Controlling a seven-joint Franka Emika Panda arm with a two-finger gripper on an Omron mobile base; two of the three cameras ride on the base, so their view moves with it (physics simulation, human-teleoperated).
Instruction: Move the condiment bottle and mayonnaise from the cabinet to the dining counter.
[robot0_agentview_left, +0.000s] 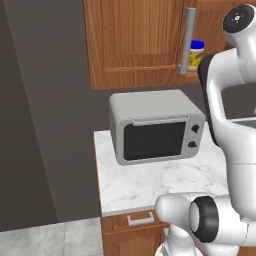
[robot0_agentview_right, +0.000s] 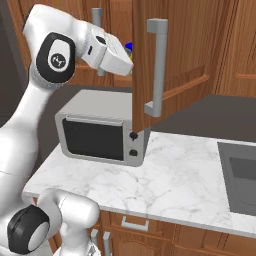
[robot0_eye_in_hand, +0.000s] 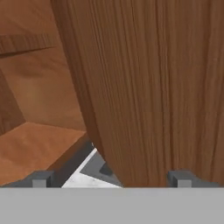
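Mayonnaise (robot0_agentview_left: 196, 54) sits on the shelf of the cabinet (robot0_agentview_left: 135, 45), at the upper right of the left base view, partly behind the grey bar handle (robot0_agentview_left: 188, 40) of the near door. We see a jar, taller than it is wide, with a pale yellow body, a yellow label and a blue lid. In the right base view only a sliver of blue shows, at upper centre beside the robot's wrist. We cannot make out the condiment bottle from here.

Our gripper (robot0_eye_in_hand: 111, 179) has its jaws spread wide and holds nothing. In the hand view the two tips rise at the bottom of the frame on either side of the open door's edge (robot0_eye_in_hand: 144, 87), with the wooden shelf (robot0_eye_in_hand: 30, 148) at lower left and a patch of marble counter (robot0_eye_in_hand: 83, 177) below.

We judge the jar to be rigid, fairly light, and smooth-sided, so somewhat slippery. It looks stable, but it needs nearly the full spread of the jaws. The best hold, we think, is across the body at mid-height, below the lid. The open door stands close in front of the hand, and the microwave (robot0_agentview_left: 155, 125) sits just under the cabinet, so the approach to the shelf looks tight.
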